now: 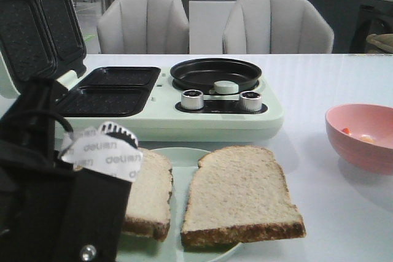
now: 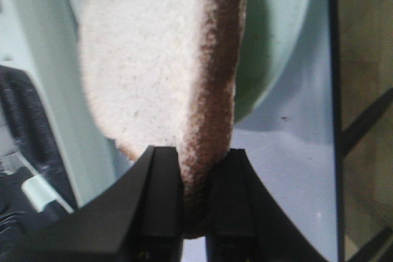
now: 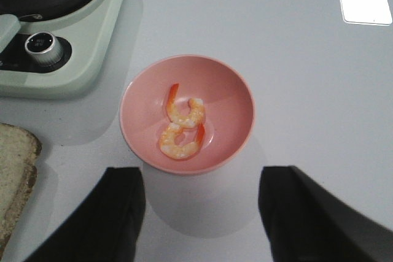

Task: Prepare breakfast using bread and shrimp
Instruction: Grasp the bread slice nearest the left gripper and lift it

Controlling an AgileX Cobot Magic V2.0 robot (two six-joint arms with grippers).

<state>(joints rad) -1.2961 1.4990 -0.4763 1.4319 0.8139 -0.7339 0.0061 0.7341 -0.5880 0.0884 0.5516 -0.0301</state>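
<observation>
Two slices of bread lie on a pale green plate (image 1: 184, 152): the left slice (image 1: 151, 191) and the right slice (image 1: 239, 194). My left arm (image 1: 61, 207) covers the left slice's left side. In the left wrist view my left gripper (image 2: 198, 156) is shut on that slice's (image 2: 153, 65) brown crust, over the plate (image 2: 270, 47). Two orange-white shrimp (image 3: 182, 126) lie in a pink bowl (image 3: 230, 90) on the right of the table (image 1: 362, 151). My right gripper (image 3: 201, 179) is open and empty, above the table just short of the bowl.
A pale green breakfast maker (image 1: 209, 126) stands behind the plate, with its lid (image 1: 40, 29) up, two dark sandwich wells (image 1: 116, 90), a round black pan (image 1: 215, 73) and two silver knobs (image 1: 192, 99). Two grey chairs stand beyond the table.
</observation>
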